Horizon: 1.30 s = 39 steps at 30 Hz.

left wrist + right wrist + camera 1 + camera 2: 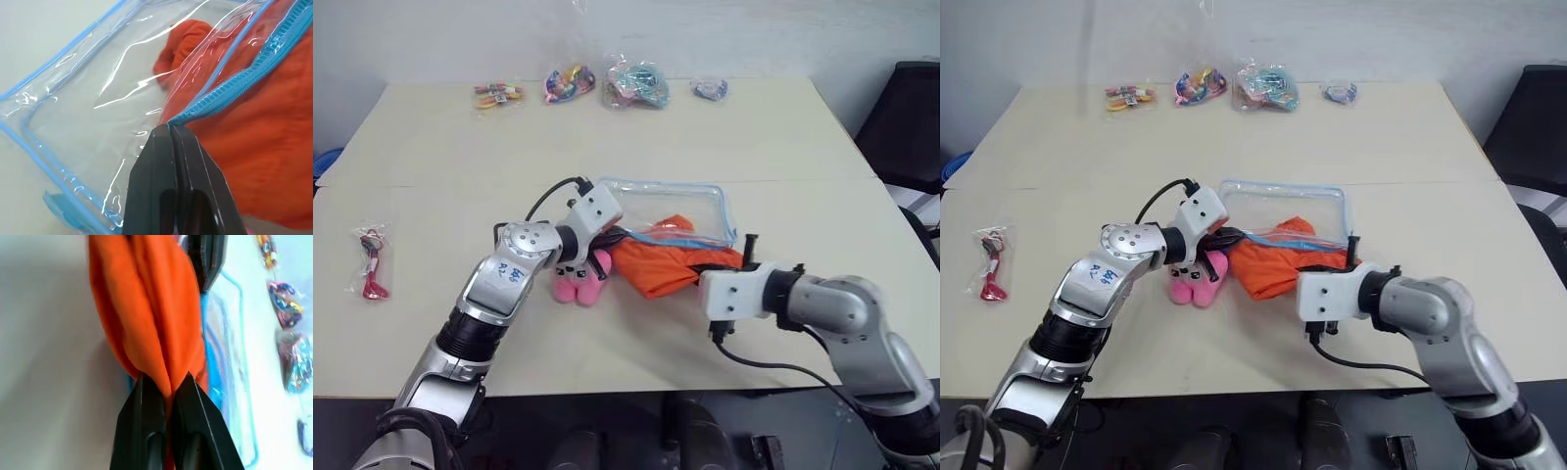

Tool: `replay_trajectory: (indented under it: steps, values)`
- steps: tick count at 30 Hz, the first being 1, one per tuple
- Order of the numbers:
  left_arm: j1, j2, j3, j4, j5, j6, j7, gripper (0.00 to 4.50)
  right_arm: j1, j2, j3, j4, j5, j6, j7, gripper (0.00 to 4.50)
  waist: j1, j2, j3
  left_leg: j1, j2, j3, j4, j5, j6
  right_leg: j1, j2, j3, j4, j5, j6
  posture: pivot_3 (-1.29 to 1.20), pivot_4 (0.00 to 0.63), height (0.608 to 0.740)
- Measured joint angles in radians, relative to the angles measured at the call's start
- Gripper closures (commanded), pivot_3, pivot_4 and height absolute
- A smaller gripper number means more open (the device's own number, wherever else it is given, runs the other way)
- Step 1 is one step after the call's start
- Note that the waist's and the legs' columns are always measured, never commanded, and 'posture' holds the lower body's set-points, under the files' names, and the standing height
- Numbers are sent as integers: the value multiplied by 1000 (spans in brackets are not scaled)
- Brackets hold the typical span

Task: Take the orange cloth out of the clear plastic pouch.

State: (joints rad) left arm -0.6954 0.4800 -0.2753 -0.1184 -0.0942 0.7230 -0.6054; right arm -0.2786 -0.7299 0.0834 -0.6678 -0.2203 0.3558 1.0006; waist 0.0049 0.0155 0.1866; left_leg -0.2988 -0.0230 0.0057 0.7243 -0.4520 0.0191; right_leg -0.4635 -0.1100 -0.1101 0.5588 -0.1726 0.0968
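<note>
A: How far along would you say this is?

B: Partway. The orange cloth (658, 266) is mostly out of the clear plastic pouch (666, 211); the bulk hangs from the right gripper at about 6 o'clock from the pouch, just in front of its zipper edge. One lobe is still under the clear film, as the left wrist view shows.

A: And the grippers?

B: The right gripper (168, 382) has its fingers pinched together on a fold of the cloth. The left gripper (169, 129) is clamped on the pouch's blue zipper edge, pinning it.

A: So what's left?

B: I'd judge one more pull to the right, away from the pouch, until the last lobe slips past the zipper. The left gripper needs to hold firm or the pouch will drag along.

A: Anything in the way?

B: A pink plush toy (580, 281) sits touching the cloth at roughly 9 o'clock of it, right under the left gripper's wrist. It could get nudged. The zipper tape could also snag the fabric.

A: And farther off?

B: Four small clear bags of colourful items (570, 83) line the far edge at 12 o'clock, well apart. Another small bag with a red item (371, 262) lies far out at 9 o'clock. A black chair (911, 122) stands off the counter at 2 o'clock.
</note>
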Motion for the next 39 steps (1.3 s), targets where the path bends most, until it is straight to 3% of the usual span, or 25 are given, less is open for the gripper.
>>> replay_trajectory:
  steps: [5, 11, 14, 18, 24, 28, 31, 36, 39]
  values:
    - [0, 23, -22, 17, 15, -72, -61, 4500, -52, -54, -207, -106, 272, 345, 106, 4457, 5, 0, 0, 0, 0, 0, 0, 0, 1, 0, -1, 0, 0, 0, 0, 0, 150, 740]
    - [1, 59, -13, 22, 14, -111, -132, 2709, -117, -268, -499, -49, 480, 561, 197, 4500, 23, 0, 0, 0, 0, 0, 0, -1, 2, 0, -1, 0, 0, 0, 0, 0, 150, 740]
    - [2, 71, -3, 22, 9, -118, -157, 1730, -87, -367, -573, 94, 483, 498, 217, 4500, 22, 0, 0, 0, -1, 2, 0, -1, 3, 1, -2, 1, 0, 1, 1, 0, 150, 740]
    - [3, 68, 15, 10, -40, -95, -200, 523, 17, -465, -577, 335, 323, 148, 162, 4500, 21, 0, 0, -1, -1, 5, -1, -1, 4, 1, -2, 2, 0, 1, 1, 0, 150, 740]
    - [3, 92, 88, -76, -180, -78, -324, 523, 20, -527, -552, 719, 112, -344, -57, 4500, 16, 0, 0, 0, 0, 7, -2, -1, 3, 1, -2, 3, 0, 1, 1, 0, 150, 740]
    - [2, 141, 117, -95, -217, -74, -371, 523, -28, -548, -539, 924, 28, -507, -236, 4500, 10, 2, 1, 0, 0, 7, -2, 0, 3, 1, -2, 3, 0, 1, 1, 0, 150, 740]
    - [3, 154, 137, -100, -242, -74, -394, 523, 16, -543, -542, 968, 4, -609, -312, 4500, 7, 2, 1, 0, 0, 6, -3, 0, 2, 1, -2, 3, 0, 1, 1, 0, 150, 740]
    - [-1, 154, 196, -116, -368, -9, -428, 523, 311, -308, -507, 755, 14, -673, -341, 4500, 12, 2, 1, 0, 1, 5, -3, 0, 1, 2, -2, 2, 0, 1, 1, 0, 150, 740]
    - [-27, 154, 244, -111, -447, 47, -438, 523, 383, -199, -454, 678, 11, -623, -363, 4500, 13, 4, 1, 0, 1, 6, -1, 0, 1, 2, -2, 3, 0, 1, 1, 0, 150, 740]
